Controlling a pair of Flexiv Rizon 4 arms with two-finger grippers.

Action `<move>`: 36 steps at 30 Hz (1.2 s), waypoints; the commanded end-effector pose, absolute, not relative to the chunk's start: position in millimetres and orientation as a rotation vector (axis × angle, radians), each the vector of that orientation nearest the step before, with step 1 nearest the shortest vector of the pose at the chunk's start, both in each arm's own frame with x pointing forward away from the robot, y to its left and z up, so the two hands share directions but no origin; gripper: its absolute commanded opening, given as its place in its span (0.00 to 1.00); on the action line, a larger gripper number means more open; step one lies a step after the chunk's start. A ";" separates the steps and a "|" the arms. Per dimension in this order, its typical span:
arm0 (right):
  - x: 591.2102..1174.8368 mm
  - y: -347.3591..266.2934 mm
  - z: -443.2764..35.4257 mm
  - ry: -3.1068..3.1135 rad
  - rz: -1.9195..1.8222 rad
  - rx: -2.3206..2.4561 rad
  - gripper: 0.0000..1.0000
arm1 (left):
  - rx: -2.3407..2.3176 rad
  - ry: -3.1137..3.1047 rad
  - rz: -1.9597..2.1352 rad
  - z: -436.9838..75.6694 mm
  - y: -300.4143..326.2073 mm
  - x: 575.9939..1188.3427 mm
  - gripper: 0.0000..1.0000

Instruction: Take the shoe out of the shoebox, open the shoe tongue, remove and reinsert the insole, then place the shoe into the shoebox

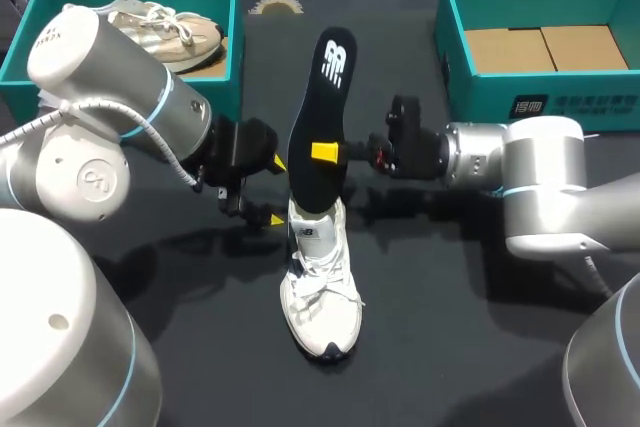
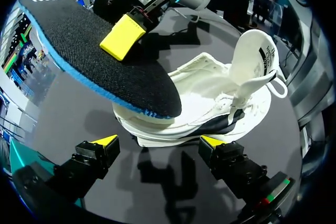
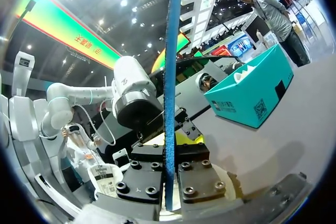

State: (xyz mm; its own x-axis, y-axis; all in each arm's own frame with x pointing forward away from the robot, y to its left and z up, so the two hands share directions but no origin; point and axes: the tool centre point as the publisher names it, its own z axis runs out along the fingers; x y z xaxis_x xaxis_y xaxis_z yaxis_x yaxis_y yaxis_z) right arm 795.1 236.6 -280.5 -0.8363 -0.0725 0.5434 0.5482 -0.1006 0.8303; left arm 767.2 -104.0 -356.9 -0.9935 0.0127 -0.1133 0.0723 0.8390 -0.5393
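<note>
From above, your right gripper point(image 1: 327, 153) is clamped mid-length on the black insole point(image 1: 325, 82), whose long axis rises from the white sneaker point(image 1: 322, 292) at its heel opening toward the far edge. Your left gripper point(image 1: 272, 190) stands open just beside that heel. Left wrist: the sneaker lies crosswise just ahead of the spread fingers, with the insole slanting above it. Right wrist: the insole stands edge-on between the pinching fingers, so the push likely runs lengthwise into the shoe.

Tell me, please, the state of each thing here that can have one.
Black foam insole: held upright, lower end at the sneaker's opening.
White lace-up sneaker: standing on its sole, tongue lifted.
Left gripper: open.
Right gripper: shut on the insole.
Right teal shoebox: open, shoeless.
</note>
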 end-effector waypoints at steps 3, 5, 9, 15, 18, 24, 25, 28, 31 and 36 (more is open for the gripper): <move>792.5 237.1 -282.9 -1.770 -1.972 -0.544 0.00 | 0.067 2.909 -0.861 -357.7 -104.0 766.5 1.00; 791.5 237.2 -283.6 -1.776 -1.968 -0.550 0.00 | 0.067 2.909 -0.861 -357.7 -104.0 766.5 1.00; 788.1 237.2 -284.1 -1.798 -1.964 -0.563 0.00 | 0.067 2.909 -0.861 -357.7 -104.0 766.5 1.00; 782.9 237.5 -284.8 -1.808 -1.965 -0.568 0.00 | 0.067 2.909 -0.861 -357.7 -104.0 766.5 1.00; 781.1 238.2 -285.6 -1.814 -1.963 -0.570 0.00 | 0.067 2.909 -0.861 -357.7 -104.0 766.5 1.00; 779.2 238.7 -287.8 -1.820 -1.958 -0.582 0.00 | 0.067 2.909 -0.861 -357.7 -104.0 766.5 1.00; 778.9 238.7 -287.9 -1.823 -1.958 -0.586 0.00 | 0.067 2.909 -0.861 -357.7 -104.0 766.5 1.00; 778.1 238.8 -289.6 -1.831 -1.952 -0.595 0.00 | 0.067 2.909 -0.861 -357.7 -104.0 766.5 1.00; 777.9 238.9 -292.7 -1.831 -1.946 -0.605 0.00 | 0.067 2.909 -0.861 -357.7 -104.0 766.5 1.00; 778.8 238.3 -297.8 -1.829 -1.939 -0.627 0.00 | 0.067 2.909 -0.861 -357.7 -104.0 766.5 1.00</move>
